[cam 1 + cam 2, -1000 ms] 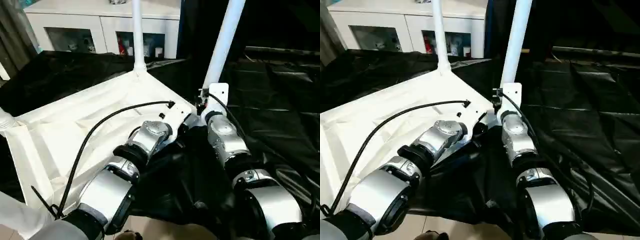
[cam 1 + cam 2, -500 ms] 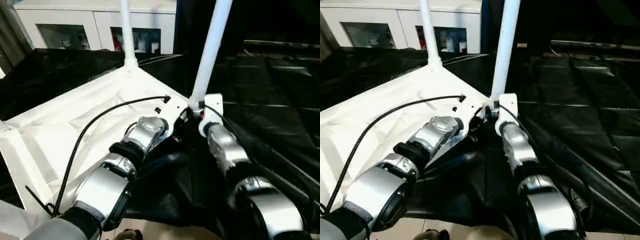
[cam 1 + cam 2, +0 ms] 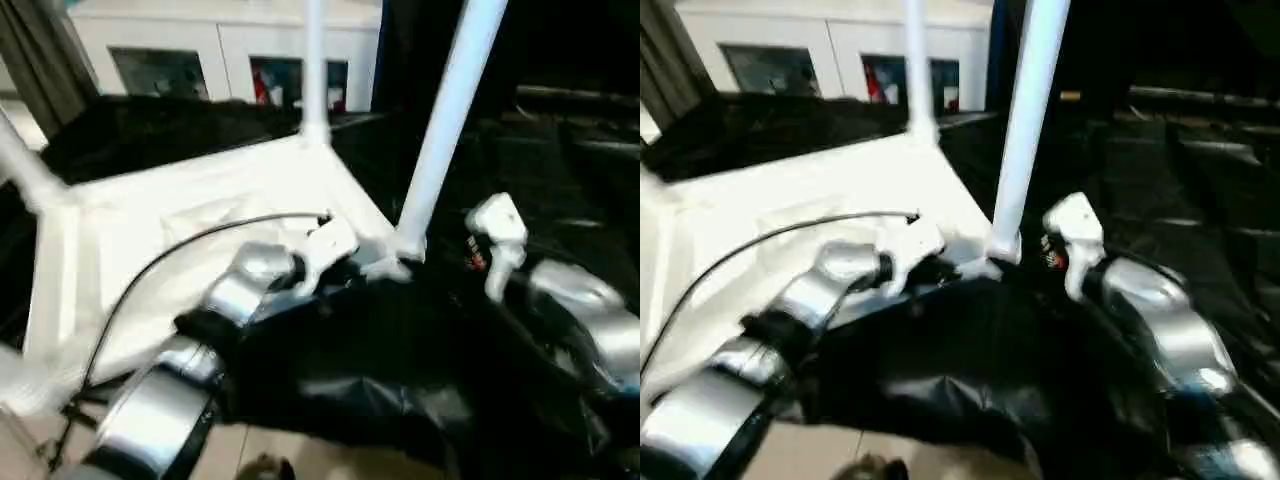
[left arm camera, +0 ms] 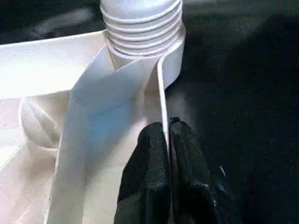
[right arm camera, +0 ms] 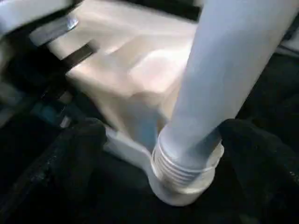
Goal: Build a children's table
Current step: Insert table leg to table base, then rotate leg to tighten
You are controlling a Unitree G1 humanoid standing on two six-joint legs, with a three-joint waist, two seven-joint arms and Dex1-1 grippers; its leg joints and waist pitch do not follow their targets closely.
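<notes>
Pinching thin white table rim [image 4: 161, 93], left fingers [image 4: 154, 182], right fingers [image 5: 84, 140] spread wide, ribbed threaded leg [image 5: 224, 79]

Home-like room: glass-fronted white cabinet [image 3: 225, 60]

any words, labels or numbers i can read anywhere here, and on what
None can be read.
White plastic table top and its white tubular legs: no print shows.
White cabinet with glass-fronted shelves: small coloured items stand behind the glass, too blurred to read.
Red patch on the right arm's wrist: too blurred to tell if it is a label.
</notes>
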